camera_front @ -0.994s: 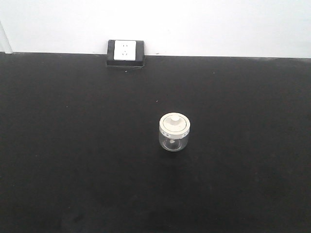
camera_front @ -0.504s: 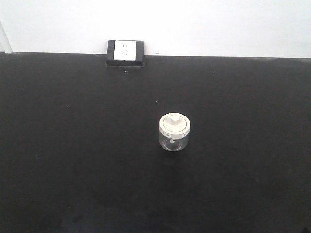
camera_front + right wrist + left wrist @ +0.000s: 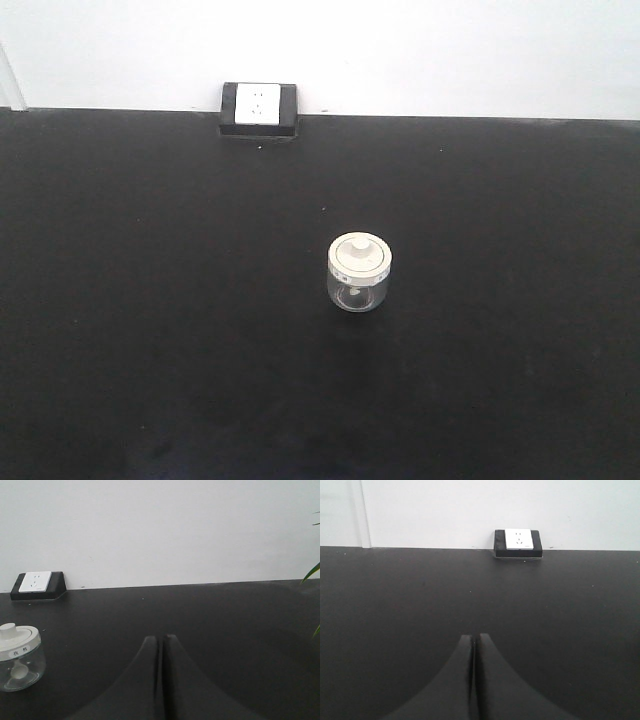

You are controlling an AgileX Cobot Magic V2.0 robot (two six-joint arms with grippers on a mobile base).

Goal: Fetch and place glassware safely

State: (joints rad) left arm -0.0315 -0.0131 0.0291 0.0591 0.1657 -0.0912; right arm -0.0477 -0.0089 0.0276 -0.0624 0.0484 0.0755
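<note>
A: What is seen at the back of the black tabletop (image 3: 150, 300)?

B: A white power socket (image 3: 259, 104) set in a black sloped housing is seen, placed against the white wall (image 3: 450, 50) at the table's far edge.

A: Is anything else shown?

B: Green leaf tips (image 3: 312, 572) are caught at the right edge of the right wrist view.

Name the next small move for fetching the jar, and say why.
Probably open the right claw and swing it left toward the glass jar. Both claws are shut, and the jar, standing upright and untouched on the black table, shows in the front view and in the right wrist view, at its left edge.
</note>
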